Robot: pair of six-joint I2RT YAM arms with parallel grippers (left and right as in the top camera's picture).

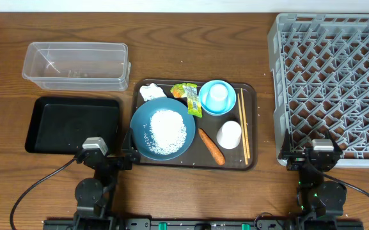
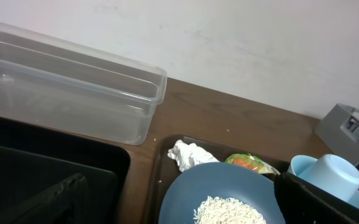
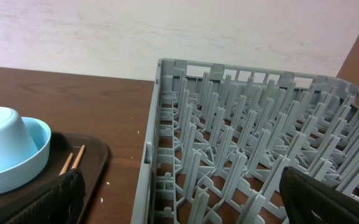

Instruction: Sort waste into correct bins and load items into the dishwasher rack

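Observation:
On the brown serving tray (image 1: 251,96) a dark-blue plate (image 1: 144,121) holds white rice (image 1: 168,130). Beside it lie a tissue (image 1: 151,92), a green-yellow wrapper (image 1: 185,92), a carrot (image 1: 211,146), a light-blue bowl (image 1: 204,102) with a light-blue cup (image 1: 218,96) upside down in it, a whitish cup (image 1: 229,135) and chopsticks (image 1: 244,124). The black tray (image 1: 72,124) and clear tub (image 1: 75,66) sit to the left, the grey rack (image 1: 334,83) to the right. My left gripper (image 1: 107,157) stands open and empty at the plate's near-left edge. My right gripper (image 1: 315,158) hangs open and empty over the rack's near corner.
The tub (image 2: 67,93) and black tray (image 2: 42,174) fill the left of the left wrist view. The tissue (image 2: 188,154), wrapper (image 2: 251,163) and plate (image 2: 229,186) lie ahead. In the right wrist view the rack's wall (image 3: 148,162) stands close, with the bowl (image 3: 33,158) and chopsticks (image 3: 73,158) to its left.

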